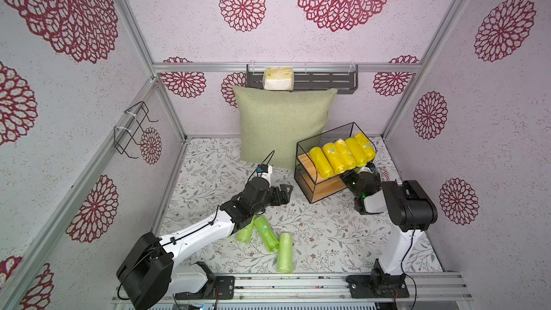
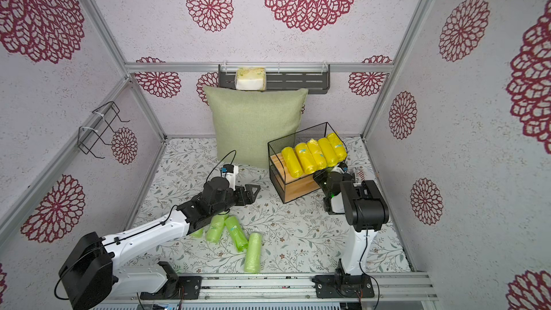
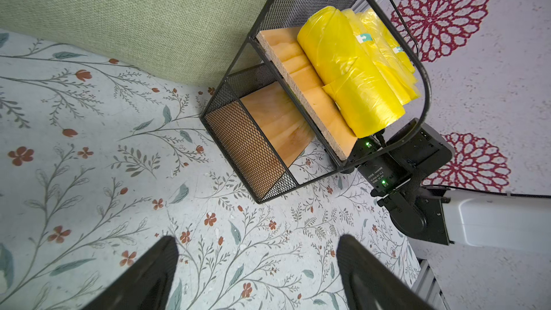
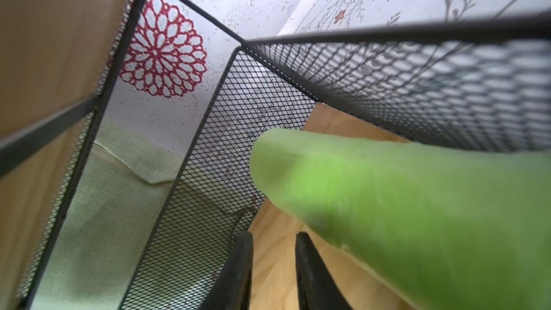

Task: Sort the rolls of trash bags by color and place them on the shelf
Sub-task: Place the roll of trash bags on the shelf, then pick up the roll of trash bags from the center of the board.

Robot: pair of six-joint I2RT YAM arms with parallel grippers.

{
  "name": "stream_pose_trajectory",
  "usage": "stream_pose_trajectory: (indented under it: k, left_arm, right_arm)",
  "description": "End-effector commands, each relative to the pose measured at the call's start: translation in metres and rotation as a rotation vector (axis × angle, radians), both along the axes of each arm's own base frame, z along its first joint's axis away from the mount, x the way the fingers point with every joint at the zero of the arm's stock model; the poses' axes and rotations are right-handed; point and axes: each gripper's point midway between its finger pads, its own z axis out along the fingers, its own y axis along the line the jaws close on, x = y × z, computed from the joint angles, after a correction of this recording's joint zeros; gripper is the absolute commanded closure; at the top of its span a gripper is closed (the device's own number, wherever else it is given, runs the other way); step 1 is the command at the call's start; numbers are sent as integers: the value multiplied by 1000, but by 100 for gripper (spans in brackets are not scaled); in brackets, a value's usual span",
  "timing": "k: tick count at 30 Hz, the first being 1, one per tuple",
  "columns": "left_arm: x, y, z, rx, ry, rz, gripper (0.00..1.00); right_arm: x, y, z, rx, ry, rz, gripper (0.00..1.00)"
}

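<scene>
The table is strewn with green rolls at lower centre. The shelf, centre right, is topped with yellow rolls. On its lower board one green roll is seemingly nudged by the slightly open, empty right end effector. The left end effector is spread open.

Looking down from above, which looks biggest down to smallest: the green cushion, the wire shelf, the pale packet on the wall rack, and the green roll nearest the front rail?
In a top view:
1. green cushion
2. shelf
3. pale packet and green roll: too alike to rank.
</scene>
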Motion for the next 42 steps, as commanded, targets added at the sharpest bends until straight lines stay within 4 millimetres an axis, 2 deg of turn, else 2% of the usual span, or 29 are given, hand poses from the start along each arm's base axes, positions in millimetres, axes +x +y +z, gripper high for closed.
stream_pose_trajectory:
  k: [1, 6, 14, 17, 22, 27, 30, 36, 42]
  left_arm:
    - [4, 10, 2, 36, -15, 21, 11]
    - [3, 19, -6, 73, 2, 23, 11]
    - [-19, 23, -31, 160, 114, -53, 13]
    - [-42, 22, -48, 226, 206, -107, 16]
    - [-100, 9, -63, 343, 286, -222, 18]
    - [-131, 0, -75, 400, 366, -293, 19]
    - [-145, -10, -79, 438, 418, -340, 21]
    - [-186, -12, -82, 525, 496, -418, 25]
    - [-197, -8, -96, 533, 554, -431, 28]
  right_arm:
    - [2, 3, 44, 32, -129, 21, 71]
    - [-15, 5, 49, 29, -125, 38, 69]
    - [-68, 7, 48, -4, -95, 72, 67]
    - [-90, 9, 51, -59, -75, 98, 66]
    - [-131, 1, 58, -227, -37, 111, 60]
    - [-160, -3, 65, -352, -23, 148, 53]
    - [-170, 5, 62, -361, -9, 207, 50]
    - [-176, 14, 53, -339, -11, 262, 49]
    - [-175, 19, 47, -314, -10, 284, 49]
